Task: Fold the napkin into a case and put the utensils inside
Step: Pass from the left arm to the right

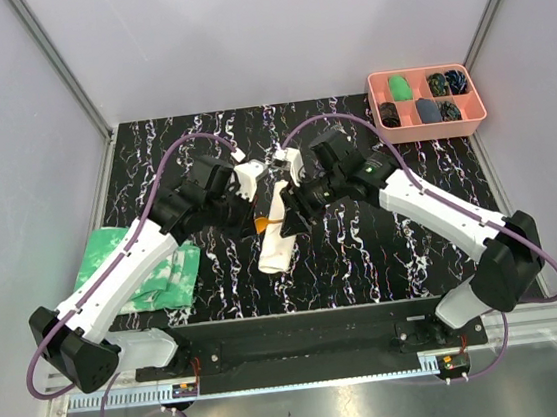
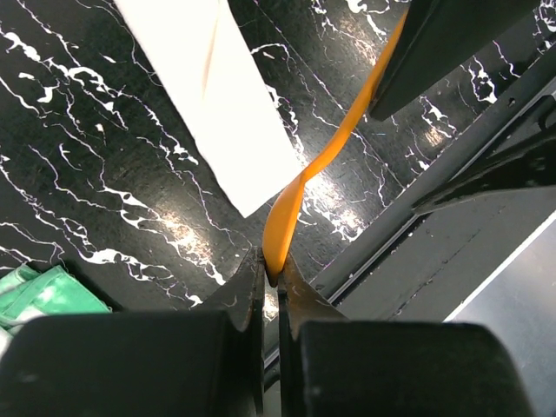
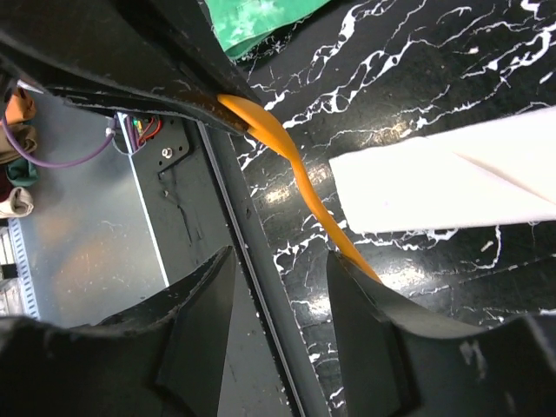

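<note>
Top external view showed the black marbled table [image 1: 384, 247] with both arms reaching in over its middle. A green-and-white cloth [image 1: 103, 254] lay at the left edge, partly under the left arm. A pink tray [image 1: 424, 72] sat at the far right corner, well apart from the work. The case [image 1: 273, 251], a narrow cream strip, lay at the centre between the two wrists.

The left gripper [image 2: 271, 271] was clamped on one end of an orange utensil [image 2: 334, 143]; whether it was the spoon or the fork could not be told. The utensil was near the case, not inside it. The right gripper [image 3: 282, 265] stood with its jaws apart, and the utensil's other end ran past one finger, not pinched there.

The step in hand looked to be loading the case. The next move probably called for lining the slim handle up with the pocket's mouth and sliding it in without dragging the soft layers askew.
</note>
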`<state>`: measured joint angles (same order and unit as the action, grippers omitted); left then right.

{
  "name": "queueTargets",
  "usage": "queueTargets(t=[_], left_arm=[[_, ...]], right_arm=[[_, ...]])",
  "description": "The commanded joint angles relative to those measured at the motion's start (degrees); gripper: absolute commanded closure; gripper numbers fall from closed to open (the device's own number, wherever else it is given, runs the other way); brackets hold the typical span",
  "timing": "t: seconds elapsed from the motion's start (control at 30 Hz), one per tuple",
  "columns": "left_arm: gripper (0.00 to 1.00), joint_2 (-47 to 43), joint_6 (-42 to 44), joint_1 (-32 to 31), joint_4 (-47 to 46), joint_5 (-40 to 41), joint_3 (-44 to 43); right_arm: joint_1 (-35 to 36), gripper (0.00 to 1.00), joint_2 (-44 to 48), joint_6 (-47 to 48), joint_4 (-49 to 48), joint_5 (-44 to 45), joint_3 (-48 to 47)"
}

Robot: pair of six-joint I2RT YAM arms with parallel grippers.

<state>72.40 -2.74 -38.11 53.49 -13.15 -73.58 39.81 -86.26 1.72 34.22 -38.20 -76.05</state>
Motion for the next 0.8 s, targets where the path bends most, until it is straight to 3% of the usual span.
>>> queueTargets(t=[0.0, 0.2, 0.57, 0.77], left_arm=[[1.0, -1.21, 1.77, -0.21, -0.85, -5.83, -0.33], [1.0, -1.65, 2.3, -0.21, -0.41, -8.91, 0.02], [1.0, -1.12, 2.39, -0.21, 0.38, -7.42, 2.3], [1.0, -1.39, 1.95, -0.12, 0.03, -9.7, 0.81]], right_arm=[[-0.44, 0.44, 1.18, 2.06, 0.76, 5.59, -2.17], [-0.44, 0.45, -0.76, 2.15, 0.76, 4.8, -2.96], [-1.49, 0.44, 1.62, 2.24, 0.68, 2.34, -3.23], [-1.23, 0.51, -1.37, 1.45, -0.9, -2.84, -0.95]])
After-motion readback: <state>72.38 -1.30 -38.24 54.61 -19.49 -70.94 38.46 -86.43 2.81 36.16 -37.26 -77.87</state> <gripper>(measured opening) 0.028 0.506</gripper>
